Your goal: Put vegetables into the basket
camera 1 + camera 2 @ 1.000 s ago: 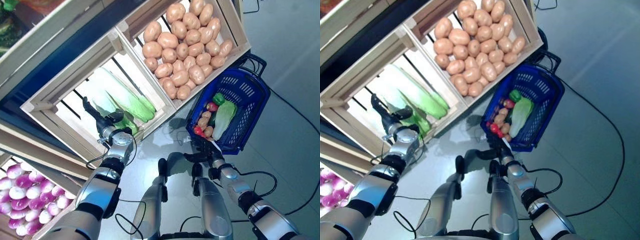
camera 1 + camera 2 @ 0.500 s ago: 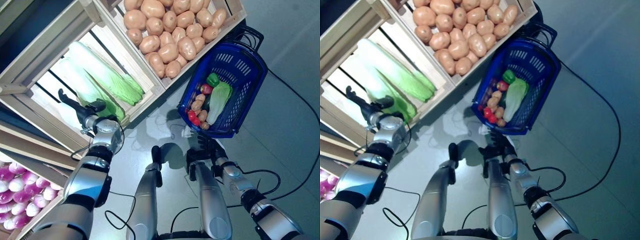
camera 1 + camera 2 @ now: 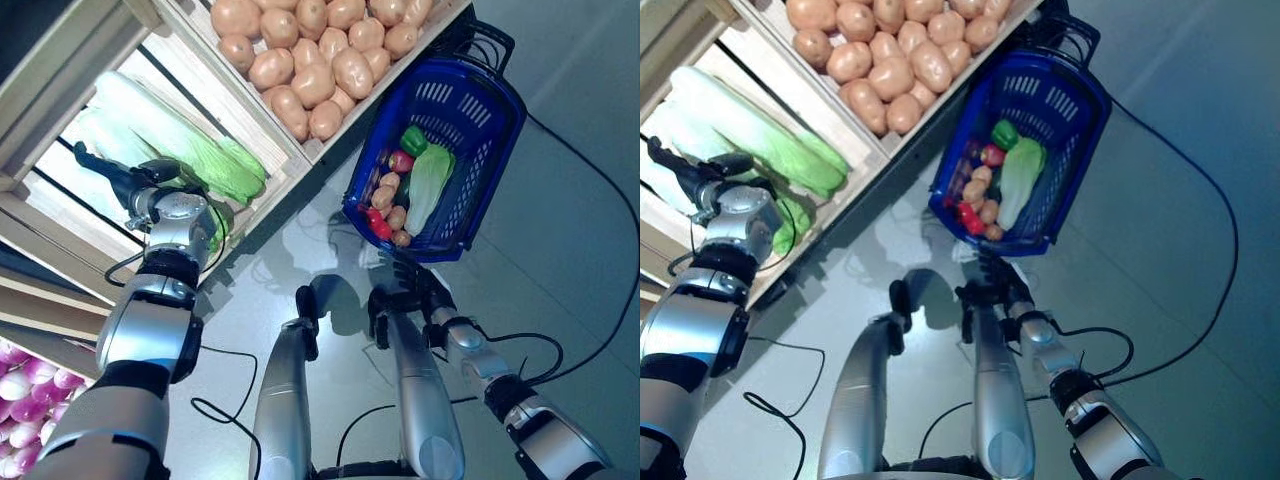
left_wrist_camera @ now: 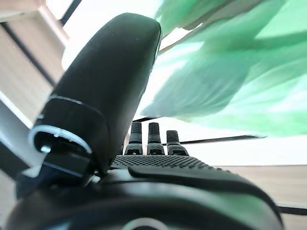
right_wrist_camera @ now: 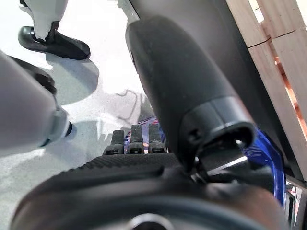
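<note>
- Low in the frame, right of centre, the right robot hand [image 3: 412, 283] is hanging above the grey floor [image 3: 560, 250], just below the basket's near rim; in its wrist view the fingers [image 5: 132, 140] are lying out straight, holding nothing.
- Just past that hand, the blue basket [image 3: 490, 170] is sitting on the floor at the upper right, black handles folded at its far end beside the crate of potatoes.
- Inside the basket a pale green cabbage [image 3: 428, 190] is lying lengthwise, with a green pepper [image 3: 411, 139] at its far end, a red vegetable [image 3: 401, 161] next to that, small potatoes and more red pieces [image 3: 380, 226] along the near left side.
- At the left of the frame, the left robot hand [image 3: 125, 183] is reaching into the wooden crate [image 3: 60, 215] of cabbages; its fingers [image 4: 153, 136] are stretched out straight and gripping nothing, with green leaves right beside the thumb.
- The long cabbages [image 3: 170, 140] are lying side by side in that crate, upper left.
- Farther up, the next crate is holding heaped potatoes [image 3: 320, 60] at top centre.
- In the bottom left corner, purple-and-white bulbs [image 3: 15, 440] are showing in a lower bin.
</note>
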